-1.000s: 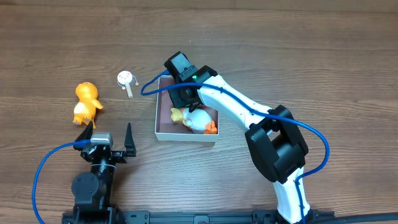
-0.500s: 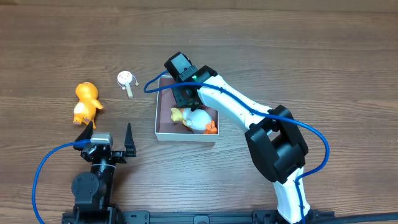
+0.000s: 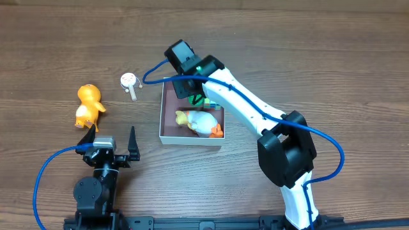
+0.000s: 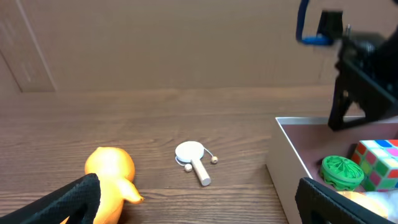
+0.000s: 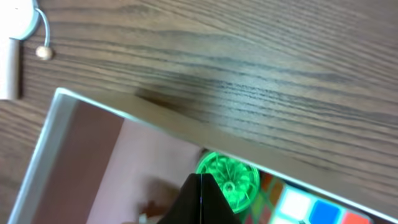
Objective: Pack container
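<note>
Your wooden table [image 3: 319, 51] carries the container [image 3: 190, 141] at its middle. Your right gripper [image 5: 200, 196] hangs over the container's far-left corner, fingers pressed together, empty. Your left gripper [image 3: 110, 131] rests spread wide, holding nothing. An orange duck [image 3: 89, 105] and a small white paddle [image 3: 130, 83] lie left of the container. A white duck [image 3: 204, 122], a colourful cube [image 4: 379, 163] and a green disc [image 5: 227, 179] lie inside.

Puzzle cube [image 4: 378, 163] partly off right edge

Overhead looks straight down on the table [image 3: 319, 51]; left wrist sights low from the near left, right wrist close from above, all sharing the container [image 3: 190, 138].
</note>
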You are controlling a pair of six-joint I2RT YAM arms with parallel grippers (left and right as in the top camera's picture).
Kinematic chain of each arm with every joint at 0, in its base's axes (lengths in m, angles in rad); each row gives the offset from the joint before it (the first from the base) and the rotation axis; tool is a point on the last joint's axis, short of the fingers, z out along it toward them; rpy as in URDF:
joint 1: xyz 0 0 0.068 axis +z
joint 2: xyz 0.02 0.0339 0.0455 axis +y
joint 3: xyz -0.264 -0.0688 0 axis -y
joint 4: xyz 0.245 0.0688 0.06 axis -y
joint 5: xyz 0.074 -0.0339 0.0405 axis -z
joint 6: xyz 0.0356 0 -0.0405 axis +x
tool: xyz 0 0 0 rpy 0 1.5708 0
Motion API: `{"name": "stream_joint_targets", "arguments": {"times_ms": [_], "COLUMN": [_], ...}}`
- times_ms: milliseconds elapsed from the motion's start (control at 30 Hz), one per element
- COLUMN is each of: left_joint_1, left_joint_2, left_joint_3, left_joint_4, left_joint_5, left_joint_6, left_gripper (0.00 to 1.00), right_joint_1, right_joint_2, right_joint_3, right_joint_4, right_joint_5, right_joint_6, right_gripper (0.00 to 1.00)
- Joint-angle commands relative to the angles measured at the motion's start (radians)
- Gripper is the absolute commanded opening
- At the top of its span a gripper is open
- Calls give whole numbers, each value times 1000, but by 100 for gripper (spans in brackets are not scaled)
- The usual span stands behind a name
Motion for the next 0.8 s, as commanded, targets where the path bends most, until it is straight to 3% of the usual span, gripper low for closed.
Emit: {"name": "stream_joint_targets", "arguments": {"times_ms": [0, 200, 367, 400, 433, 500, 533, 567, 667, 767], "left_joint_1": [6, 6, 6, 6, 6, 6, 6, 6, 6, 6], "left_joint_2": [-8, -8, -8, -8, -8, -8, -8, -8, -8, -8], "left_joint_3": [-3, -3, -3, -3, -3, -3, -3, -3, -3, -3], "left_joint_4": [0, 0, 0, 0, 0, 0, 0, 0, 0, 0], "left_joint_5": [-3, -3, -3, -3, -3, -3, -3, -3, -3, -3], "left_joint_6": [9, 9, 9, 9, 9, 9, 9, 9, 9, 9], "left_gripper": [100, 100, 100, 100, 100, 100, 100, 100, 100, 100], "right_joint_1": [-7, -131, -386, -453, -520, -617, -649, -684, -756, -795], "right_joint_2": [-1, -3, -3, -3, -2, -1, -1, -1, -1, 0], "right_joint_3": [179, 512, 603, 592, 590, 590, 590, 590, 586, 517], "right_joint_4": [-68, -328, -518, -543, -567, -590, -594, -594, -600, -481], "right_joint_5": [0, 130, 169, 158, 122, 31, -11, -62, -68, 21], "right_joint_6": [4, 5, 5, 5, 5, 5, 5, 5, 5, 5], "right_gripper": [4, 4, 7, 15, 34, 54, 81, 100, 100, 100]}}
